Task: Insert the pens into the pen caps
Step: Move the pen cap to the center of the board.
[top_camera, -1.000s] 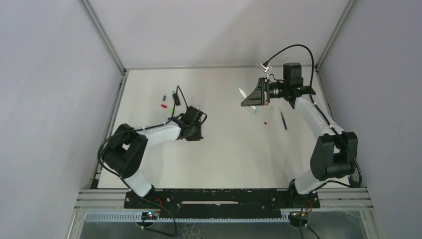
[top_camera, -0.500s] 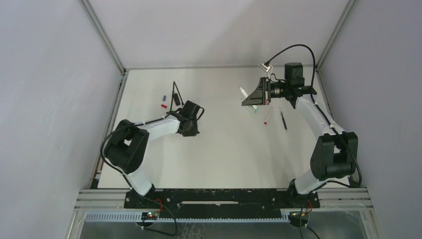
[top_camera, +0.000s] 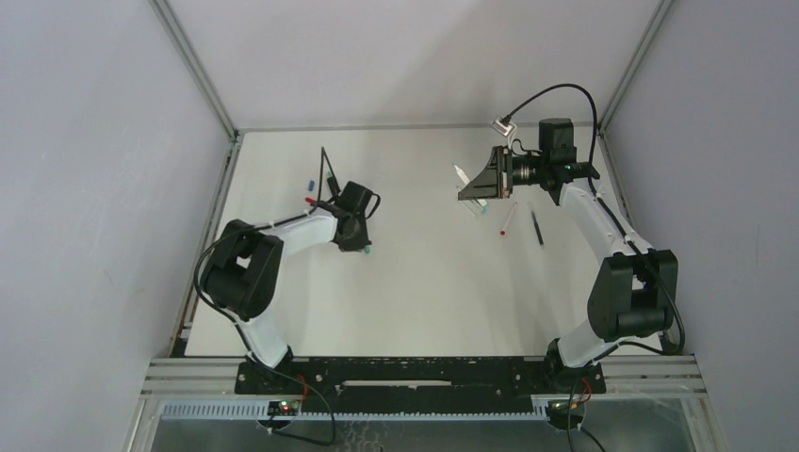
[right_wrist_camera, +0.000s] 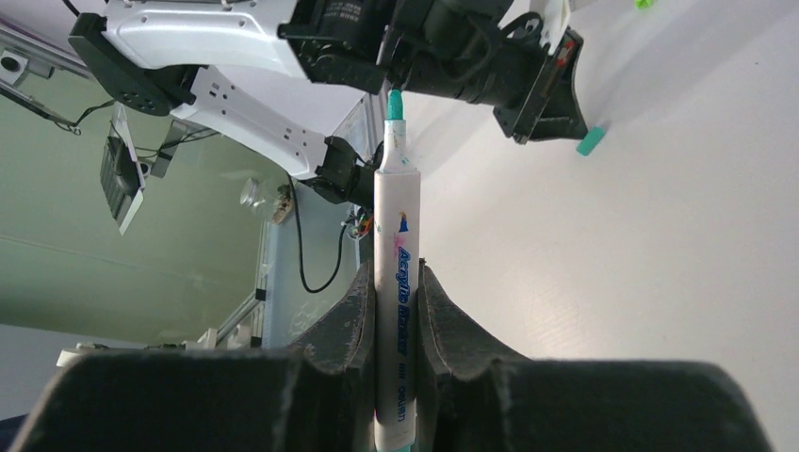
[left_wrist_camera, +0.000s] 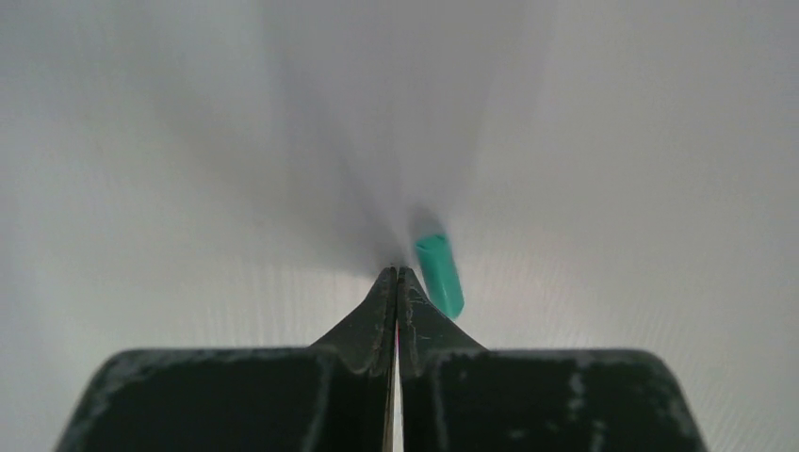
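Observation:
My left gripper (top_camera: 361, 245) is shut and empty, low over the table. A teal cap (left_wrist_camera: 439, 273) lies on the table just right of its tips, also seen in the top view (top_camera: 368, 251) and the right wrist view (right_wrist_camera: 590, 141). My right gripper (top_camera: 471, 191) is shut on a white pen with a teal tip (right_wrist_camera: 396, 235), held above the table with the tip pointing toward the back of the table. A blue cap (top_camera: 312, 182) and a red cap (top_camera: 309, 201) lie far left. A bright green cap (right_wrist_camera: 644, 4) shows in the right wrist view.
A thin white pen with a red end (top_camera: 507, 218) and a thin dark pen (top_camera: 537, 228) lie on the table below the right gripper. The left arm's cable (top_camera: 327, 165) loops over the caps. Grey walls enclose the table on three sides.
The left gripper has moved a little to the back and to the left, and the teal cap now shows on the table beside its tips. The right arm and its pen have stayed still.

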`<state>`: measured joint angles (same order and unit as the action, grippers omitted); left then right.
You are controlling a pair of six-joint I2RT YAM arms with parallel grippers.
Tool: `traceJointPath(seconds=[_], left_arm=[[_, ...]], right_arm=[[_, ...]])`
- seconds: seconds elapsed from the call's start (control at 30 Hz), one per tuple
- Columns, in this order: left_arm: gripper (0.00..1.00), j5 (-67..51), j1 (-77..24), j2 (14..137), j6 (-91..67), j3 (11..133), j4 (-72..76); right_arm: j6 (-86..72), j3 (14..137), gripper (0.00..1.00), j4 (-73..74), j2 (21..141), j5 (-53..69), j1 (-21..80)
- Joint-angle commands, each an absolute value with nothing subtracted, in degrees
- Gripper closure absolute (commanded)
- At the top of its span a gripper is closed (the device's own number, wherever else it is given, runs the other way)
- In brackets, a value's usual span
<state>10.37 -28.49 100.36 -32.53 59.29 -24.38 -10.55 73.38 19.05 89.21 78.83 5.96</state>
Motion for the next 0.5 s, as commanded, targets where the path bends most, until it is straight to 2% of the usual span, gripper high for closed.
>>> traceJointPath(seconds=[0.0, 0.27, 0.47], left_arm=[[0.97, 12.2, -25.9, 104.7, -29.9, 62.7, -27.8], [0.96, 10.9, -25.3, 105.3, -28.7, 66.9, -28.6], [0.93, 13.2, -25.3, 94.7, -29.1, 62.0, -27.6]], right_arm=[[-9.3, 73.3, 1.0, 18.6, 86.6, 79.9, 5.4], [-8.7, 73.3, 1.0, 19.1, 86.4, 79.9, 4.9], [-7.6, 73.3, 1.0, 20.2, 86.6, 79.9, 4.5]])
